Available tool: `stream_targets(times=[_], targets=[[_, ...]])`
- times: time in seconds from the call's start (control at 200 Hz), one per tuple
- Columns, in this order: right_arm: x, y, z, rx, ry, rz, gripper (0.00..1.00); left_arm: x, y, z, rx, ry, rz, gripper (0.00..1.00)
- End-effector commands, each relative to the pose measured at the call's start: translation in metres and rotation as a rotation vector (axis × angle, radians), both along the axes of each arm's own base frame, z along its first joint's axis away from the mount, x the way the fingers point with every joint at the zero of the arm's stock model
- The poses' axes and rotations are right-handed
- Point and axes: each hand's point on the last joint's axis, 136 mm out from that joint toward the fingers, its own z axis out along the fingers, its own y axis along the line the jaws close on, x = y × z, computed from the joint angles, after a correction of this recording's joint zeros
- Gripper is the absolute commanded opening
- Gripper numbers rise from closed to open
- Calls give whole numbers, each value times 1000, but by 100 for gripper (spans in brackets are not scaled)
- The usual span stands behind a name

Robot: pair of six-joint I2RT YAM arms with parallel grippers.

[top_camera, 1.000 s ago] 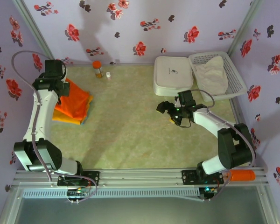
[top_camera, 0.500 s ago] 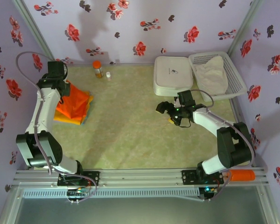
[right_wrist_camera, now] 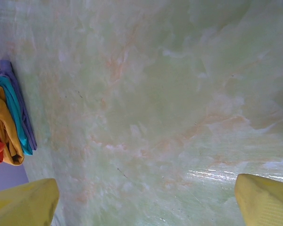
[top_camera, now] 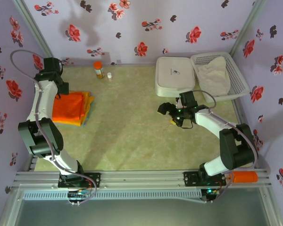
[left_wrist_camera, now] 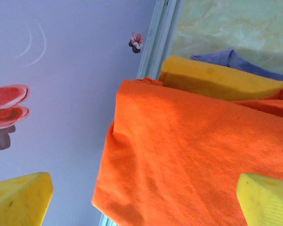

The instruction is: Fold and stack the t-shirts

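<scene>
Lying beneath spread left fingers (left_wrist_camera: 20, 197) is the orange-red t-shirt (left_wrist_camera: 188, 155).

White arms (top_camera: 40, 101), black joints (top_camera: 39, 137), grey cables (top_camera: 19, 52), yellow finger pads (left_wrist_camera: 20, 201).

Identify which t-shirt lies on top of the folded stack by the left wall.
The orange-red t-shirt: it lies uppermost with its whole face showing, while the mustard t-shirt shows just as an edge beneath it.

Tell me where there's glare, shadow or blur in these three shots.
Top external: evenly lit and sharp, with soft shadows on the back wall. Left wrist: orange-red t-shirt in focus, weave visible, no glare. Right wrist: white glare streak on the table, lower right.
</scene>
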Motion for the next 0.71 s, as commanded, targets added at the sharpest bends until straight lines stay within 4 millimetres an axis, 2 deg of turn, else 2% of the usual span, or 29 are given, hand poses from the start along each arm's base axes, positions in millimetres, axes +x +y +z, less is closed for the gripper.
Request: stream_targets(times=[0.0, 0.085, 0.19, 0.385, 0.585, 0.7], targets=[[-5, -4, 2, -5, -8, 9, 96, -3, -13, 5, -82, -44, 2, 100], [-4, -3, 1, -3, -5, 7, 96, 0, -30, -7, -166, -62, -23, 98], [-3, -2, 2, 2, -6, 3, 96, 5, -52, -30, -252, -67, -46, 95], [-4, -4, 1, -5, -4, 4, 96, 16, -80, -61, -286, -41, -48, 88], [-6, -5, 1, -8, -3, 8, 96, 38, -95, -81, -184, -43, -58, 86], [-8, -6, 2, -15, -7, 10, 96, 46, -93, -96, -127, -7, -38, 80]])
